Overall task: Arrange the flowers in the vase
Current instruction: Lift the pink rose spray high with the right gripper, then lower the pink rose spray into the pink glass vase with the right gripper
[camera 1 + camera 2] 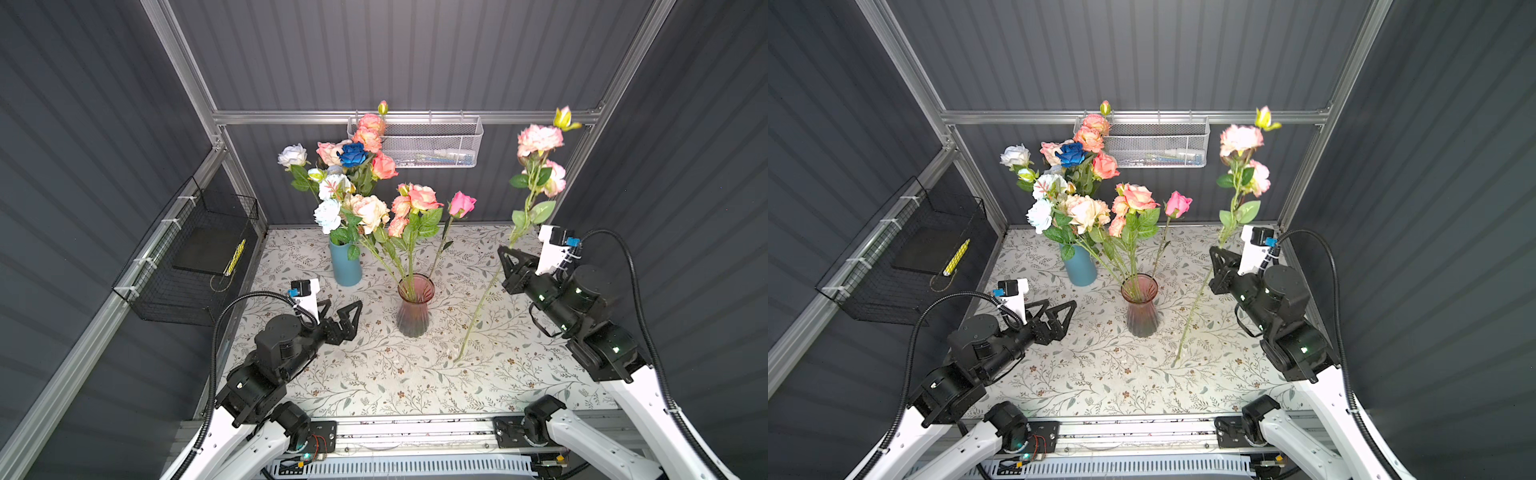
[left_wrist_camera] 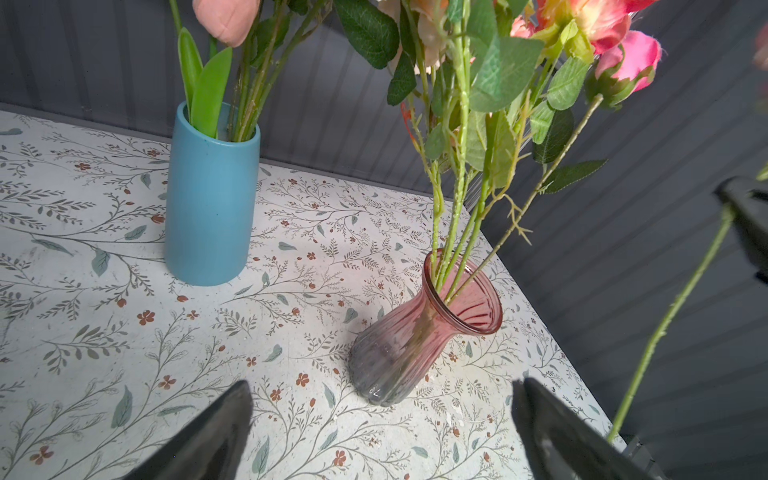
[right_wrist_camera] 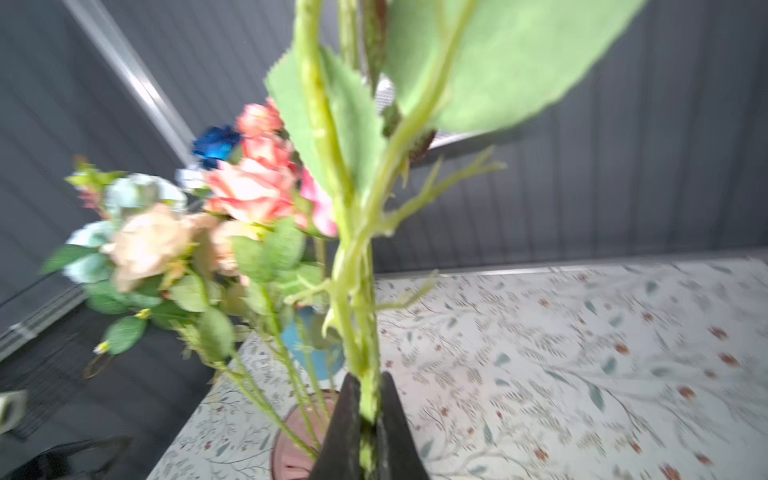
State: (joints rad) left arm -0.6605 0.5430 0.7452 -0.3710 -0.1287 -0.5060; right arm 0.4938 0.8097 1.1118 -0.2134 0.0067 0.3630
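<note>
Between our right fingers (image 3: 345,419), pinched shut, sits the long-stemmed pale pink rose (image 1: 519,218), cut end well below them, beside the ribbed pink glass vase (image 1: 413,316). We should lift it over the rim, then lower; left fingers (image 1: 351,311) are spread, empty.

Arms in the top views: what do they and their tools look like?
The left arm and right arm have white lower links and black upper joints with small lit spots. A black ribbed cable runs to each white wrist camera. The left tool and right tool have black triangular open-frame fingers.
</note>
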